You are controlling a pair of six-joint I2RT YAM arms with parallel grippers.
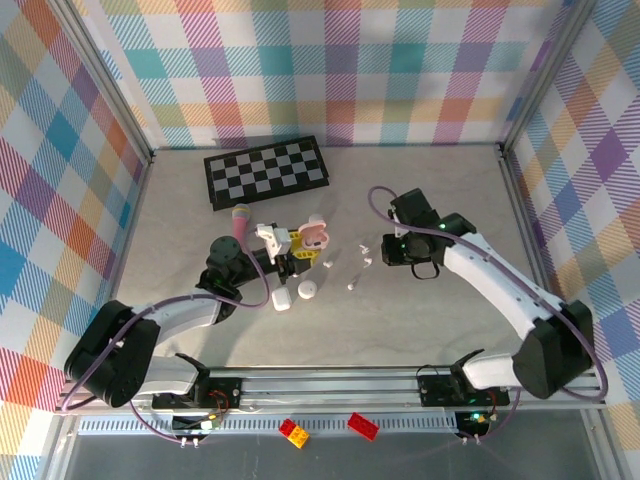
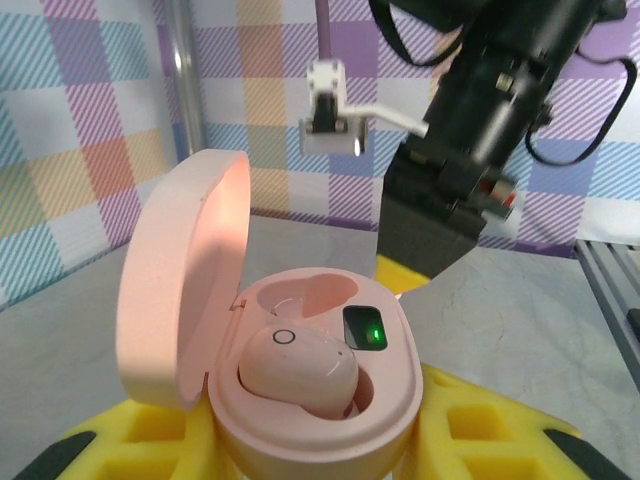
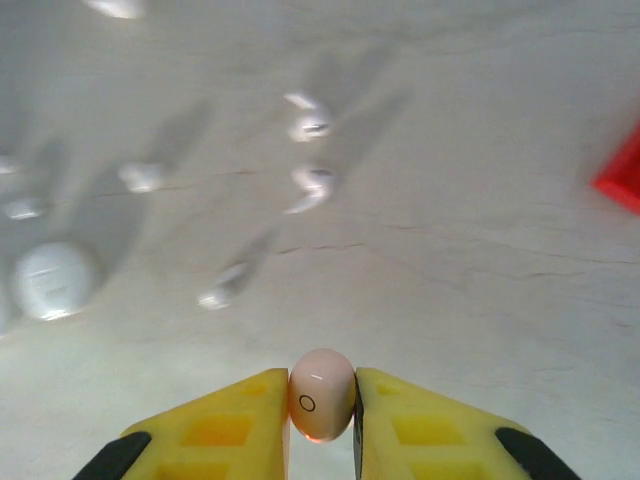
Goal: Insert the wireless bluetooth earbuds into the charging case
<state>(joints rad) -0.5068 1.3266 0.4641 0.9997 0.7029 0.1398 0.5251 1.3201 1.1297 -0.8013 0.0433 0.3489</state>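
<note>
- The left gripper [image 2: 312,455] was closed around the lower half of the pink charging case [image 2: 320,410]. It held the case near the middle of the table [image 1: 400,340], with the lid [image 2: 185,270] standing open. I could not tell if the case rested on the table or was lifted a little.
- One pink earbud [image 2: 298,372] was already seated in the nearer pocket of the case. The farther pocket [image 2: 305,297] was empty, and a small green light [image 2: 365,328] shone beside it.
- The right gripper [image 3: 321,405] had its fingers pressed on a second pink earbud [image 3: 321,392] and held it clear of the table. It was to the right of the case and some way apart from it.
- Several white earbuds [image 3: 310,185] lay loose on the table, between the two grippers and a little toward the near edge. Two white cases [image 1: 308,290] lay near them on the left arm's side. Both were shut.
- In my judgement, the pink pair was about half done: one earbud was in, and the other was picked up but not yet brought to the empty pocket.
- What was left for this pair, I think, was to carry the second earbud over the case, line it up with the pocket and lower it in.
- The white earbuds looked untouched, so that part of the work, if it was wanted, was not begun.
</note>
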